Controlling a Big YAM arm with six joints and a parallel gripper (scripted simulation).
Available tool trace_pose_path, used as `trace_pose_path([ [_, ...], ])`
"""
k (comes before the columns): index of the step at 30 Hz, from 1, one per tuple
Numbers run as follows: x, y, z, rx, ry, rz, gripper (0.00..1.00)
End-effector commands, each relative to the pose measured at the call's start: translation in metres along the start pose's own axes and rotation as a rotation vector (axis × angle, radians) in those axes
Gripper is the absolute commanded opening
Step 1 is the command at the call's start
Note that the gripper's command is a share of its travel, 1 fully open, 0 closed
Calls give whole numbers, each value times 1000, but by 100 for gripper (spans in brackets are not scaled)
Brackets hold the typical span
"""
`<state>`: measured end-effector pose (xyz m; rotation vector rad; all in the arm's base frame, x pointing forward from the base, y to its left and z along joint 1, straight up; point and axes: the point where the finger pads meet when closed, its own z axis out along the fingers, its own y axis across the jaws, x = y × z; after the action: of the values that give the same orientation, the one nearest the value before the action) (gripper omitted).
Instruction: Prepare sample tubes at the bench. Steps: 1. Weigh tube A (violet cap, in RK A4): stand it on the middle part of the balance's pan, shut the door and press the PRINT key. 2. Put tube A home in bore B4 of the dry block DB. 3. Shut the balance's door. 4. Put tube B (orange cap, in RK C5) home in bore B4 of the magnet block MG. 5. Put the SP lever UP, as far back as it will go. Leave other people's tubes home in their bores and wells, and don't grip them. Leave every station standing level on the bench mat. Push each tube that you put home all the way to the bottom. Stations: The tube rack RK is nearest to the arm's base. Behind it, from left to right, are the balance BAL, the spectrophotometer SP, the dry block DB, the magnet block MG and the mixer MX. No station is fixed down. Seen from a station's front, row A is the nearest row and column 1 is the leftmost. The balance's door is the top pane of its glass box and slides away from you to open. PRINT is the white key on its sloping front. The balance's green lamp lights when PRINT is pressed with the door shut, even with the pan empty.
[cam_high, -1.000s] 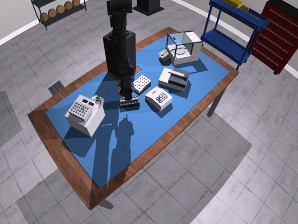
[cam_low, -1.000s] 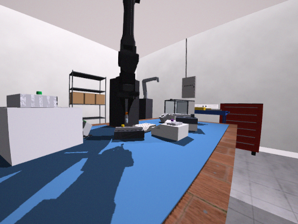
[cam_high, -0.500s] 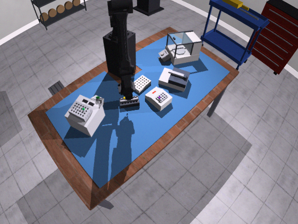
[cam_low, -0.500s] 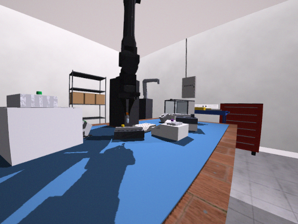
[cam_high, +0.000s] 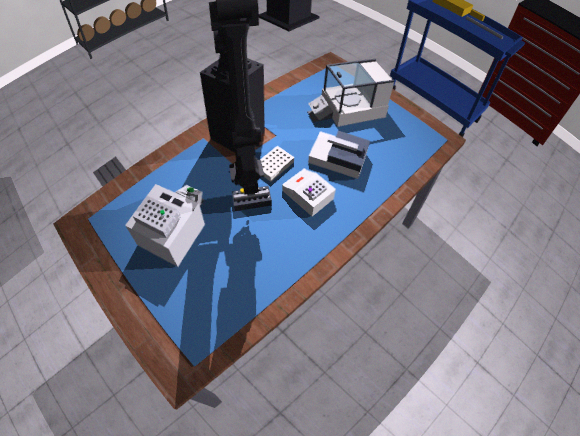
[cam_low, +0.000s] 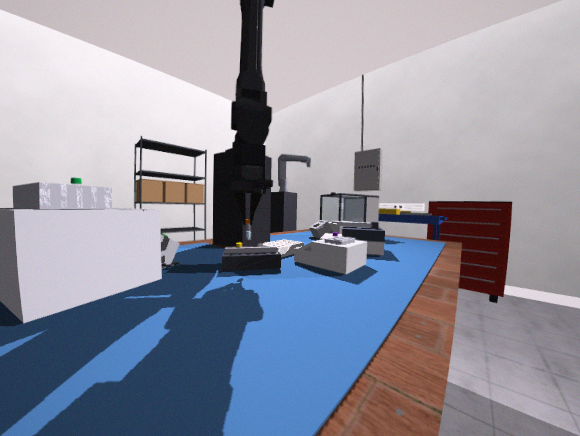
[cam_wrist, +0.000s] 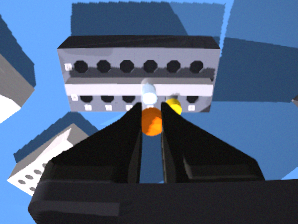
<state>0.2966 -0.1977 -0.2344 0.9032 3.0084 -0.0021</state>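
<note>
Claw Holds Orange-Capped Tube Over Magnet Block

The claw (cam_high: 251, 191) (cam_low: 248, 220) (cam_wrist: 151, 111) is closed on the orange-capped tube (cam_low: 248, 229) (cam_wrist: 151, 121), holding it above the near row of the dark magnet block (cam_high: 252, 199) (cam_low: 251, 262) (cam_wrist: 142, 90). A yellow-capped tube (cam_high: 242, 190) (cam_low: 239, 245) (cam_wrist: 173, 107) stands in that row, just beside the claw's finger, leaving little room on that side. The magnet block sits well in from the wooden table edge (cam_high: 300, 295) (cam_low: 425, 320), with blue mat (cam_high: 295, 250) (cam_low: 280, 340) (cam_wrist: 255, 120) between them. The white tube rack (cam_high: 278, 163) (cam_low: 283, 246) is near the block's corner, and a gap of mat separates the block from the white dry block (cam_high: 306, 192) (cam_low: 332, 255), where a violet cap (cam_high: 310, 189) (cam_low: 335, 234) shows. The big mixer (cam_high: 165, 225) (cam_low: 80, 250) stands apart on the other side. At the far end, the glass-boxed balance (cam_high: 362, 114) (cam_low: 321, 200) is near the table's edge.
</note>
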Motion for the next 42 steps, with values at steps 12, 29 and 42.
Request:
trace_pose_path([
  [12,-5,-1,-1,-1,-11,9,9],
  [29,8,-2,6,-2,8,18,9],
  [42,8,-3,6,-2,11,18,9],
])
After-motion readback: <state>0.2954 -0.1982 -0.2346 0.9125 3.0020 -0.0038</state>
